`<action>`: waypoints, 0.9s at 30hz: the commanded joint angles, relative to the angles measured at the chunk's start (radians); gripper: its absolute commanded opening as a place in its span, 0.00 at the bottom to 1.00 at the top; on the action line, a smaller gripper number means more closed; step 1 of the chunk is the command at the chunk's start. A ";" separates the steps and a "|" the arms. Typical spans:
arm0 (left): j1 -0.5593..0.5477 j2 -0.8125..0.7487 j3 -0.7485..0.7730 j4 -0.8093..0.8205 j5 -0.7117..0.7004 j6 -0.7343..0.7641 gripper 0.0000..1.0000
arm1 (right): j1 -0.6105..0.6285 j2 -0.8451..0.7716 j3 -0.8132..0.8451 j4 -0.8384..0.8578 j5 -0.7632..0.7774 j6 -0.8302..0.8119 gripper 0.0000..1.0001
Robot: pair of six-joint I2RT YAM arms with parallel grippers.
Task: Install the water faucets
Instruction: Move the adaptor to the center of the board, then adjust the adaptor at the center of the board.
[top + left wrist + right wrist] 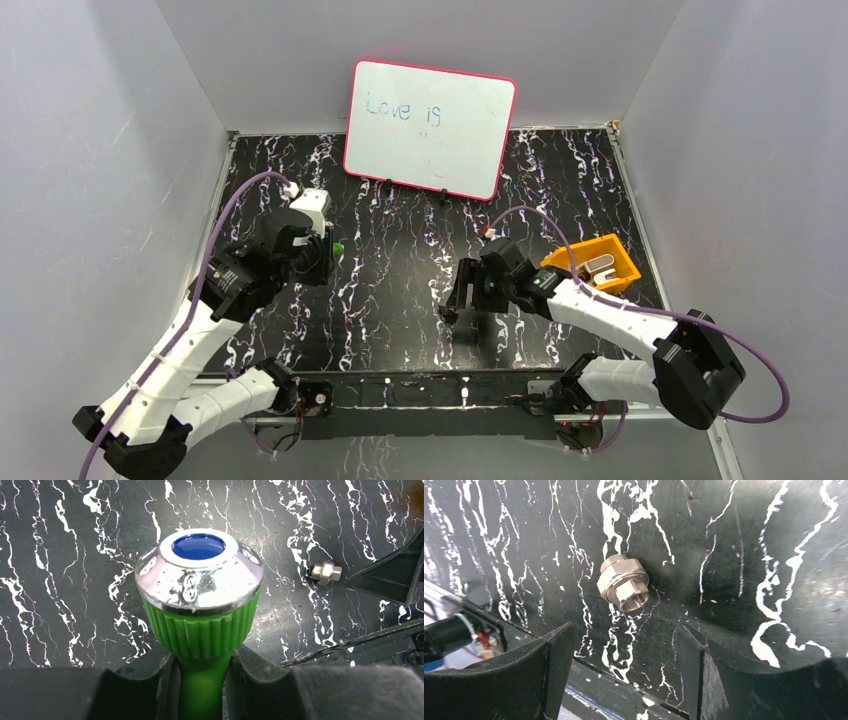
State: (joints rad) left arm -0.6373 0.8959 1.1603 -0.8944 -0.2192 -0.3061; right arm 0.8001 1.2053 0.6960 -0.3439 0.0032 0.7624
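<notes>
The left tool [322,255] is clenching around the green tap [201,630]. Its dark pads [147,682] are pressing on the smooth green neck from both sides, just below the ribbed collar. The tap is sticking straight out ahead of this tool, and its round blue-and-silver knob [198,565] is sitting at the far end, filling the middle of the left wrist view. The marbled black bench [400,290] is showing behind the tap. From above, only a speck of green is peeking out at the tool's tip.

Ahead of the left tool and off to its right, a small metal fitting [326,572] is lying on its side on the bench, well apart from the tap.

The right tool [621,637] is hanging over the middle of the bench with its jaws spread wide, released and gripping nothing. The fitting is lying just beyond its fingertips, roughly on the line between them and touching neither finger. The fitting's threaded open end is tilting towards the right wrist camera.

Behind the right tool, beside the far side of its arm, an orange tray [625,272] is sitting on the bench with pale metal pieces inside. Well beyond both tools, a whiteboard [430,128] with a red rim is leaning at the far edge.
</notes>
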 commanded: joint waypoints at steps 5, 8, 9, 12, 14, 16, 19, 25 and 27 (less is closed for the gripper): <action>0.000 0.001 0.005 0.019 0.042 0.008 0.00 | -0.048 -0.038 -0.118 0.335 -0.155 0.155 0.81; -0.001 0.001 0.007 0.020 0.047 0.008 0.00 | -0.063 -0.016 -0.123 0.367 -0.157 0.155 0.82; 0.000 0.001 0.007 0.019 0.048 0.008 0.00 | -0.066 -0.005 -0.122 0.368 -0.160 0.153 0.82; 0.001 0.003 0.007 0.020 0.052 0.008 0.00 | -0.069 0.021 -0.115 0.348 -0.158 0.142 0.82; 0.001 0.004 0.006 0.021 0.055 0.007 0.00 | -0.069 0.034 -0.116 0.345 -0.161 0.132 0.82; -0.001 0.004 0.006 0.021 0.058 0.007 0.00 | -0.070 0.050 -0.111 0.345 -0.166 0.119 0.81; 0.000 0.005 0.004 0.022 0.062 0.008 0.00 | -0.069 0.067 -0.104 0.295 -0.169 0.099 0.81; 0.000 0.007 0.000 0.027 0.069 0.006 0.00 | -0.070 0.100 -0.111 0.329 -0.203 0.084 0.78; 0.000 0.009 0.002 0.029 0.073 0.007 0.00 | -0.069 0.119 -0.107 0.335 -0.216 0.078 0.78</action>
State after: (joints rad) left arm -0.6373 0.9062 1.1584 -0.8749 -0.1665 -0.3065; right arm 0.7341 1.2972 0.5739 -0.0479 -0.1757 0.8654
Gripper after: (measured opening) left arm 0.268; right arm 0.784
